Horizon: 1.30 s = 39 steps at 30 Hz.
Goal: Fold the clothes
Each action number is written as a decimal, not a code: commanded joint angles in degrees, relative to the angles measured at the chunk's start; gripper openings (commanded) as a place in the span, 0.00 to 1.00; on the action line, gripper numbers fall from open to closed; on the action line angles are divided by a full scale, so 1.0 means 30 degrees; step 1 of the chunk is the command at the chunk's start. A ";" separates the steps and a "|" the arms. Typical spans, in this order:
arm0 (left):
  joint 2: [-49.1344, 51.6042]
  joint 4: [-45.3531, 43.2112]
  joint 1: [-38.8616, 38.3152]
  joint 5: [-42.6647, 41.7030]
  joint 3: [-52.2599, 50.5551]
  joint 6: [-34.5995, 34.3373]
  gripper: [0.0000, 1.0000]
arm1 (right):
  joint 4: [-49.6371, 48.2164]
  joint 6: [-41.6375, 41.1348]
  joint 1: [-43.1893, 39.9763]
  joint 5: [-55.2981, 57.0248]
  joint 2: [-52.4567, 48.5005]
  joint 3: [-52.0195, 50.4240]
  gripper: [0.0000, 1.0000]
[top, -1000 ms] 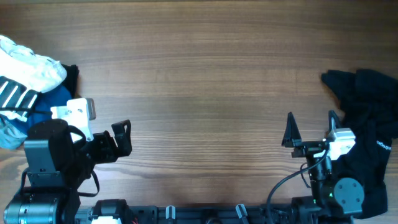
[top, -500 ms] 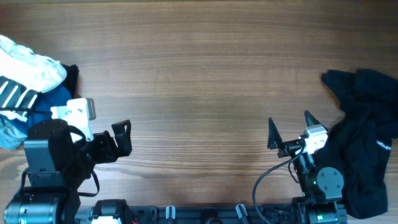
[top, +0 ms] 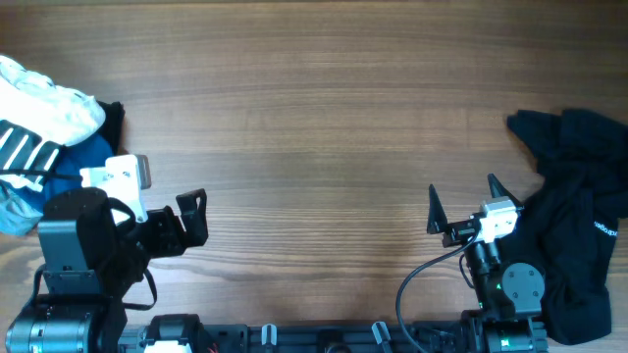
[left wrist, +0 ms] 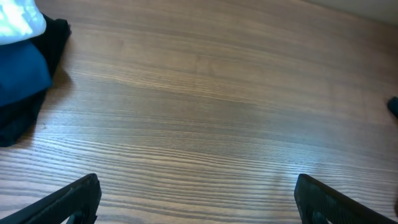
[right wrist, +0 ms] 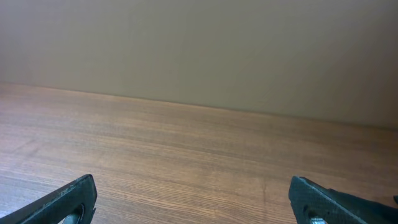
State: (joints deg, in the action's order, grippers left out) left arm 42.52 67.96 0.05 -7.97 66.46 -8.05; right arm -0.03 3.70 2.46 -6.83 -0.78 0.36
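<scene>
One crumpled black fabric garment (top: 579,226)

Heap of clothes (top: 44,137) is lying at the worktop's (top: 314,108) left edge, another garment (top: 579,196) at its right. Left pincer (top: 196,216) and right pincer (top: 462,188) are sitting between them, nearside.

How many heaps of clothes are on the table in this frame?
2. One mixed heap, white, blue and black, lies at the far left; one black heap lies at the far right. Garments buried inside either heap may be hidden.
</scene>
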 commanded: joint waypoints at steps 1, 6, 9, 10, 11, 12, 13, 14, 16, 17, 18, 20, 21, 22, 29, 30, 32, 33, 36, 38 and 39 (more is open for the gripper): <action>-0.0029 -0.0051 -0.0109 0.0117 -0.0138 -0.0087 1.00 | -0.0109 -0.0364 -0.0095 0.0117 0.0168 -0.0007 1.00; -0.0029 -0.0051 -0.0109 0.0117 -0.0138 -0.0087 1.00 | -0.0102 -0.0357 -0.0095 0.0109 0.0168 -0.0007 1.00; -0.0029 -0.0051 -0.0109 0.0117 -0.0138 -0.0087 1.00 | -0.0109 -0.0364 -0.0095 0.0117 0.0168 -0.0007 1.00; -0.0029 -0.0051 -0.0109 0.0117 -0.0138 -0.0087 1.00 | -0.0109 -0.0357 -0.0095 0.0117 0.0168 -0.0007 1.00; -0.0029 -0.0051 -0.0109 0.0117 -0.0138 -0.0087 1.00 | -0.0102 -0.0357 -0.0095 0.0109 0.0168 -0.0007 1.00; -0.0029 -0.0051 -0.0109 0.0117 -0.0138 -0.0087 1.00 | -0.0102 -0.0357 -0.0095 0.0117 0.0168 -0.0007 1.00; -0.0029 -0.0051 -0.0109 0.0117 -0.0138 -0.0087 1.00 | -0.0109 -0.0357 -0.0095 0.0117 0.0168 -0.0007 1.00; -0.0029 -0.0051 -0.0109 0.0117 -0.0138 -0.0087 1.00 | -0.0109 -0.0357 -0.0095 0.0117 0.0168 -0.0007 1.00; -0.0138 -0.0044 -0.0102 0.0117 -0.0197 -0.0087 1.00 | -0.0102 -0.0357 -0.0095 0.0117 0.0168 -0.0007 1.00; -0.0306 -0.0044 -0.0087 0.0117 -0.0233 -0.0095 1.00 | -0.0102 -0.0357 -0.0095 0.0117 0.0168 -0.0007 1.00; -0.0503 0.0168 -0.0087 0.0226 -0.0277 0.0066 1.00 | -0.0109 -0.0357 -0.0095 0.0117 0.0168 -0.0007 1.00; -0.1450 0.0219 -0.0029 0.0707 -0.0867 0.0124 1.00 | -0.0109 -0.0364 -0.0095 0.0109 0.0168 -0.0007 1.00; -0.2186 -0.0138 0.0007 0.0845 -0.1515 0.0124 1.00 | -0.0109 -0.0357 -0.0095 0.0117 0.0168 -0.0007 1.00; -0.3206 -0.0918 0.0131 0.0911 -0.2623 0.0124 1.00 | -0.0109 -0.0350 -0.0095 0.0117 0.0168 -0.0007 1.00; -1.1846 -1.0907 0.0699 0.0306 -1.4681 0.0044 1.00 | -0.0109 -0.0364 -0.0095 0.0109 0.0168 -0.0007 1.00; -1.2662 -1.1970 0.0699 0.0291 -1.5664 0.0036 1.00 | -0.0109 -0.0357 -0.0095 0.0109 0.0168 -0.0007 1.00; -1.4185 -1.4207 0.0699 0.0168 -1.7544 0.0036 1.00 | -0.0109 -0.0364 -0.0095 0.0117 0.0168 -0.0007 1.00; -1.4090 -1.5263 0.0699 0.0109 -1.8090 0.0051 1.00 | -0.0109 -0.0364 -0.0095 0.0109 0.0168 -0.0007 1.00; -1.4120 -1.8272 0.0699 -0.0109 -1.9547 0.0058 1.00 | -0.0109 -0.0357 -0.0095 0.0117 0.0168 -0.0007 1.00; -1.4120 -2.0101 0.0699 -0.0095 -2.0356 0.0124 1.00 | -0.0109 -0.0357 -0.0095 0.0109 0.0138 -0.0007 1.00; -1.4120 -2.1289 0.0692 -0.0102 -2.0910 0.0627 1.00 | -0.0109 -0.0364 -0.0095 0.0109 0.0095 -0.0007 1.00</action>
State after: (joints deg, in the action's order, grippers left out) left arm 0.84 11.07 1.78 -7.35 7.79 -7.99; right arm -0.05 3.27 2.46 -6.83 -0.73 0.36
